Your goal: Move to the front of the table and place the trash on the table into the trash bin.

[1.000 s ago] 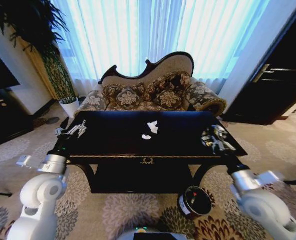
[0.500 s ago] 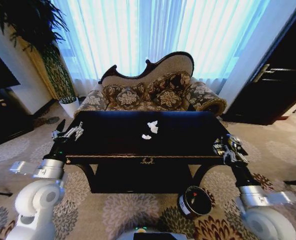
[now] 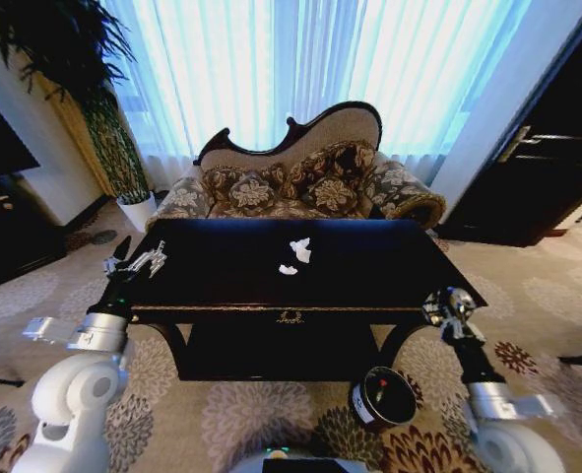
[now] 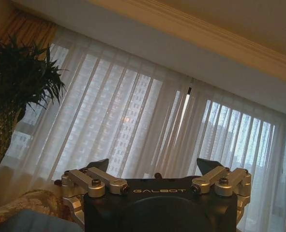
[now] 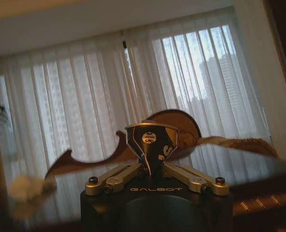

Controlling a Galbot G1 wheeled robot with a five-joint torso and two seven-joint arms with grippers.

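The dark glossy table (image 3: 222, 286) stands straight ahead. Two white paper wads of trash (image 3: 300, 249) (image 3: 288, 269) lie near its middle. My right gripper (image 3: 446, 307) hangs just off the table's front right corner, above and to the right of the dark trash bin (image 3: 382, 396) on the carpet. In the right wrist view this gripper (image 5: 151, 166) is shut on a black printed wrapper. A blurred white wad (image 5: 24, 187) lies on the table beyond it. Over the table's left end my left gripper (image 3: 138, 263) is open and holds nothing (image 4: 152, 166).
A patterned sofa (image 3: 300, 177) sits right behind the table, in front of curtained windows. At the back left stands a white plant pot (image 3: 136, 209). A dark door (image 3: 547, 168) is on the right, and dark furniture (image 3: 5, 227) on the left. Patterned carpet lies around the bin.
My right gripper has carried the dark item from over the table's right end down past its front right corner. The left arm has barely moved.
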